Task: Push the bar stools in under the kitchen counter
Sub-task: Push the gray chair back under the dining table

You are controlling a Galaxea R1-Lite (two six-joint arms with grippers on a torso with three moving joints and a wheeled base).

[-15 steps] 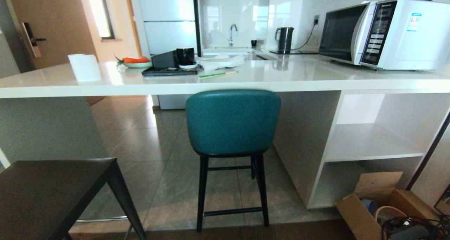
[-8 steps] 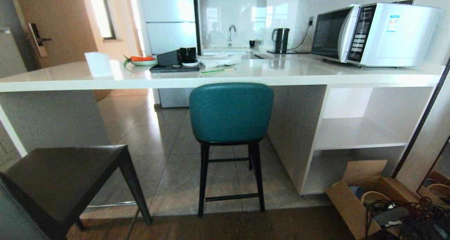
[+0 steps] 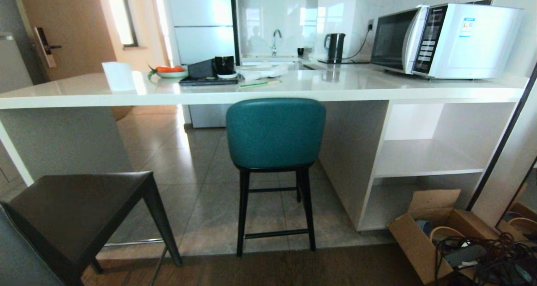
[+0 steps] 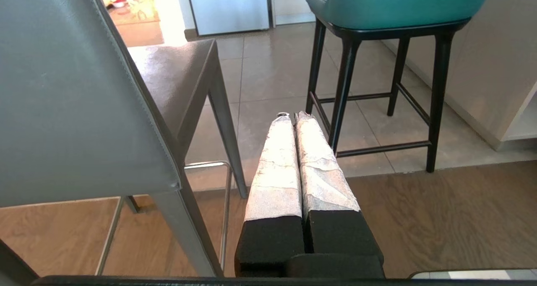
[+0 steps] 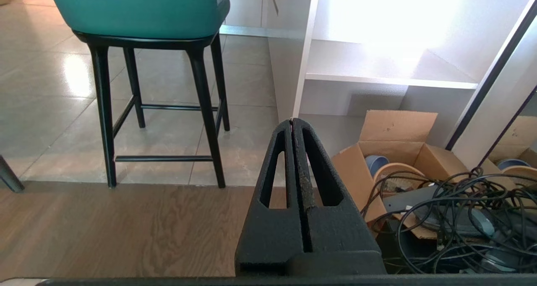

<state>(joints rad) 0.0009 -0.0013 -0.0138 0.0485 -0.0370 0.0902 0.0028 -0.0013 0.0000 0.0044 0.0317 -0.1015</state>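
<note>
- Left claw [image 4: 293, 117]: fingers pressed together, empty, hanging over the wood floor [image 4: 440, 219] just beside the grey stool [image 4: 84, 110], apart from it.
- Right claw [image 5: 292, 122]: fingers pressed together, empty, low over the same floor, between the teal stool [image 5: 138, 9] and a cardboard box [image 5: 398, 139].
- Neither claw seen from the head camera.
- Teal stool [image 3: 275, 133]: upright, at the middle of the tabletop [image 3: 293, 91], back just below the slab's front edge, black legs on the grey tiles [image 3: 197, 185], front feet at the seam with the wood floor.
- Grey stool [image 3: 79, 210]: upright, at the robot's left, well short of the tabletop, standing clear of its edge, feet at the tile-wood seam.
- On the tabletop: microwave [image 3: 444, 40] at the right end, kettle [image 3: 335, 47] behind, black tray [image 3: 207, 81] with cups, plate [image 3: 170, 73] holding something orange, white roll [image 3: 118, 76] toward the left.
- Open white shelves [image 3: 423, 160] under the right end; box of cables [image 3: 482, 252] on the floor in front.
</note>
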